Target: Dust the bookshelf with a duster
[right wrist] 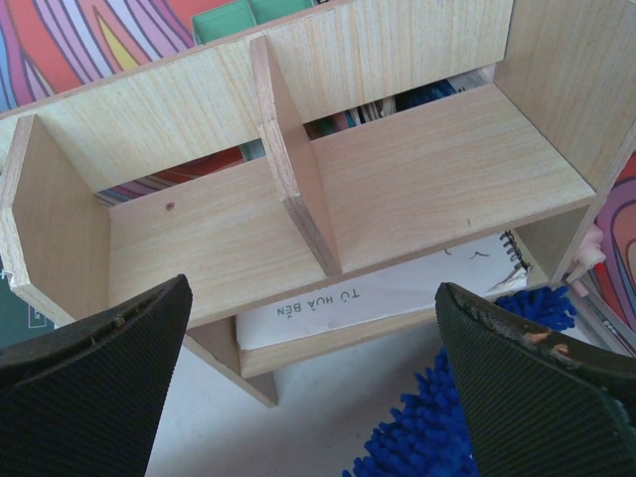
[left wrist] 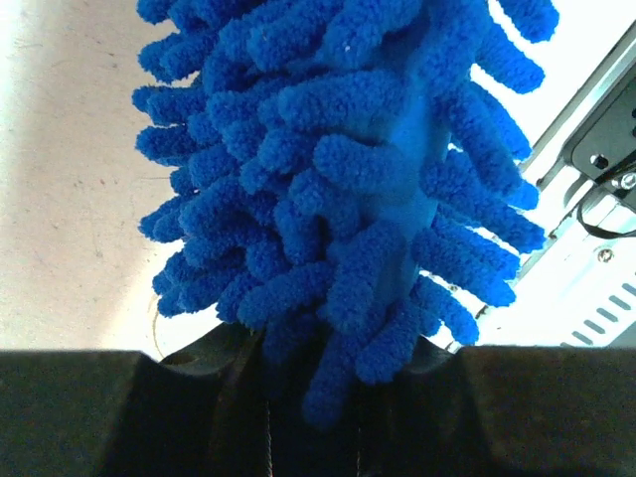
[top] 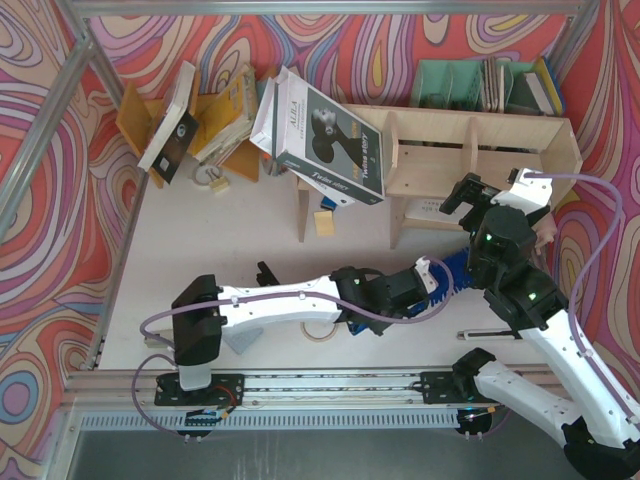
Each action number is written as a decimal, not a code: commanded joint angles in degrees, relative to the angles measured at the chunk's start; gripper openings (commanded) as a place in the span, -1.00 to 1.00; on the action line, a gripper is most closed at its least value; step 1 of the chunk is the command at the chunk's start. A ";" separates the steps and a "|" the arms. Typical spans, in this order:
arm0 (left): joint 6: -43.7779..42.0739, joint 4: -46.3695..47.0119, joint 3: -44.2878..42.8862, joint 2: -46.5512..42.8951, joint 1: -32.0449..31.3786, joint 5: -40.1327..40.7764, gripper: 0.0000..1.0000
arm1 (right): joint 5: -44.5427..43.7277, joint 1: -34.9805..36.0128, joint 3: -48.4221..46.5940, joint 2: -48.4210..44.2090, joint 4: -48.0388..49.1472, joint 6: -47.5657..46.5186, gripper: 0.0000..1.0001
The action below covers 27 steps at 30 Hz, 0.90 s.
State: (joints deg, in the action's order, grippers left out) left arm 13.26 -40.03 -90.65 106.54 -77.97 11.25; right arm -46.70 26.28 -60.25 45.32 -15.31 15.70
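— Above the white tabletop (top: 250, 240), before the large pale plywood bookshelf (top: 480, 150) on legs: how looking, that long fluffy bright-blue microfibre duster (top: 452, 272)?
— Held between the two wrists, just in front of the shelf unit's right half; touching it or not, impossible to tell. Thick with plump, nubbly tufts like fat fingers, sticking out all round a smoother blue core. Handle hidden.
— Held by what?
— Pinched in the black two-finger left gripper (left wrist: 313, 417), jaws closed tight on the duster's near end. Black-fingered right gripper (right wrist: 313, 286) spread wide, holding nothing, poised facing the shelf front.
— Counts?
— One duster. One bookshelf: two upright dividers showing from above; from the right wrist, one divider (right wrist: 293, 169) between two compartments. Two arms, two grippers. Two ribbed black rubbery pads (right wrist: 99, 388) on the right one, chipped at the edges.
— Materials, shapes?
— Pale grained plywood, layered raw edges, flat boards joined square. Below the upper board, white spiral-bound notebook (right wrist: 378, 298) with printed lettering. Leaning against the left end, large black-and-white cardboard box (top: 330, 140), tilted. Behind, teal-green file organiser (top: 450, 85); far left, orange-yellow slanted book rack (top: 135, 115) stuffed with books.
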 commanded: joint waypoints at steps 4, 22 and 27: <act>2.28 5.03 3.93 -0.88 2.28 1.92 -1.00 | -1.19 0.07 -0.04 -0.44 0.59 -0.05 0.97; 14.84 7.12 22.64 -17.82 4.07 12.59 -1.00 | -0.99 0.09 1.25 -0.75 0.86 0.59 0.98; 17.39 6.04 26.45 -19.87 4.06 13.27 -1.00 | -0.77 0.03 0.89 -0.51 0.92 0.47 0.97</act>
State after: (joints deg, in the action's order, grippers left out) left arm 26.00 -36.38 -66.24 88.75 -74.04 20.18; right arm -46.68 26.28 -59.48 45.01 -15.31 15.90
